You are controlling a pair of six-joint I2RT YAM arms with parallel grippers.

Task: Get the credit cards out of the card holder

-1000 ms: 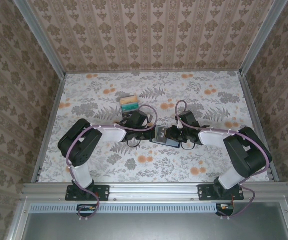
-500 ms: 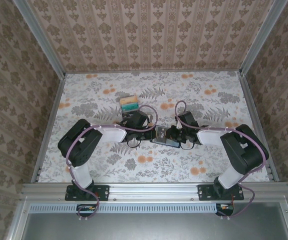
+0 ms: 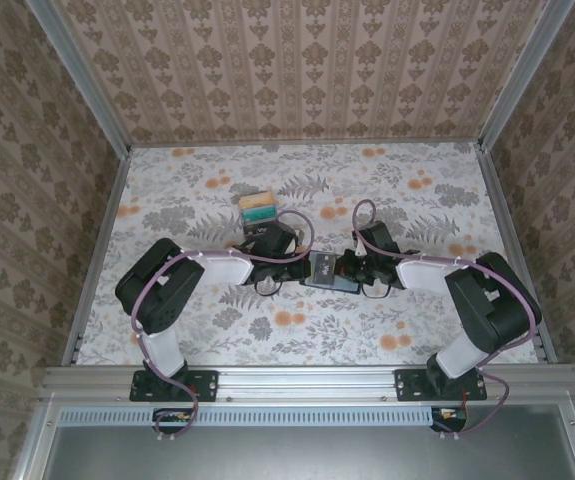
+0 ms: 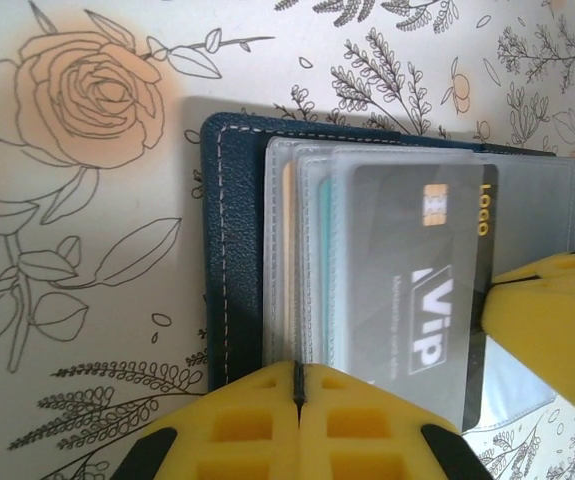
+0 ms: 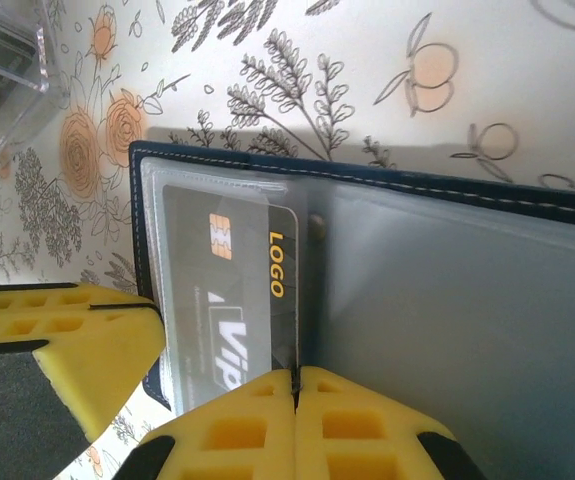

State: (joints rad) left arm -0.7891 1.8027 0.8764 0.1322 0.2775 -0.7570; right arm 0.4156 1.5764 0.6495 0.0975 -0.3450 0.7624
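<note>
The card holder [image 3: 324,271], a navy wallet, lies open on the floral table between both grippers. In the left wrist view its navy cover [image 4: 235,250] holds stacked clear sleeves. A dark grey credit card [image 4: 417,280] marked VIP and LOGO sticks partly out of the top sleeve, and teal and tan card edges show beneath. My left gripper [image 4: 297,368] is shut on the sleeves' near edge. My right gripper [image 5: 295,372] is shut on the long edge of the dark grey credit card [image 5: 222,290], beside the holder's blue-grey inner pocket [image 5: 447,300].
A clear slotted card rack [image 3: 257,208] stands behind the left gripper and shows in the right wrist view as the clear rack [image 5: 2,70] at top left. Papered walls and metal rails fence the table [image 3: 417,200].
The right gripper's jaws have closed onto the dark card's edge. The right arm shifted slightly. The left gripper and the holder have stayed put.
</note>
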